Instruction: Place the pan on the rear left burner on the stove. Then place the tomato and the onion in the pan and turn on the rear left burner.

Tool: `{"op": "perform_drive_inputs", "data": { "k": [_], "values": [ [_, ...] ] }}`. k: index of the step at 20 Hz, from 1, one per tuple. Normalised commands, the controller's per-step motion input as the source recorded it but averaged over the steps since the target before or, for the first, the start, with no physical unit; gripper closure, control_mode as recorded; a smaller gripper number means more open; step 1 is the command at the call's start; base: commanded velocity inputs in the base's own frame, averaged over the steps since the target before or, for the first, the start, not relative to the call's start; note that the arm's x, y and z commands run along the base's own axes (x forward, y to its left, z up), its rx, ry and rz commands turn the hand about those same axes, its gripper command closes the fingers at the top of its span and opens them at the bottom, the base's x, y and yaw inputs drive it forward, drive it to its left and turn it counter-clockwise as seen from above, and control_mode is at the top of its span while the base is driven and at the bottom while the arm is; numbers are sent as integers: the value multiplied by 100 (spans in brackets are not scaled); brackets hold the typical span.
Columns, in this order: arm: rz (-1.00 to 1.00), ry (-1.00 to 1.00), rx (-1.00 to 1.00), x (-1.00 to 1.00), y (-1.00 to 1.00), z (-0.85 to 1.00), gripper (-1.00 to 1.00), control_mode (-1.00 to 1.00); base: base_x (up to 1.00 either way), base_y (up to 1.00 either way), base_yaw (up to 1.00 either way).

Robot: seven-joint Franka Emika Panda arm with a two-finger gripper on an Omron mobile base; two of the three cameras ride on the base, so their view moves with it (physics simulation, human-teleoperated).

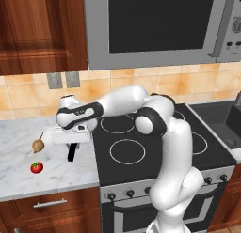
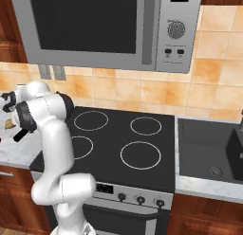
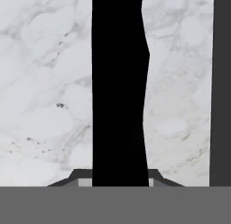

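My gripper (image 3: 118,182) is clamped on the pan handle (image 1: 72,151), which runs straight away from the fingers over the counter (image 1: 19,133); the rear left burner (image 1: 117,123) lies to the right.

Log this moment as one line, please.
phase: grasping pan handle | hand: shut on handle, over counter | tomato, onion: on counter
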Motion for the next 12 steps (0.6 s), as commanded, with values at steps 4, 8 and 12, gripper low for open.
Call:
{"op": "perform_drive_inputs", "data": {
  "k": [4,8,12],
  "values": [
    [-2,3,34,2,-55,4,100,-100,0,0,0],
    [-5,1,25,14,-52,3,100,-100,0,0,0],
    [-7,0,14,22,-49,9,100,-100,0,0,0]
  ]
}}
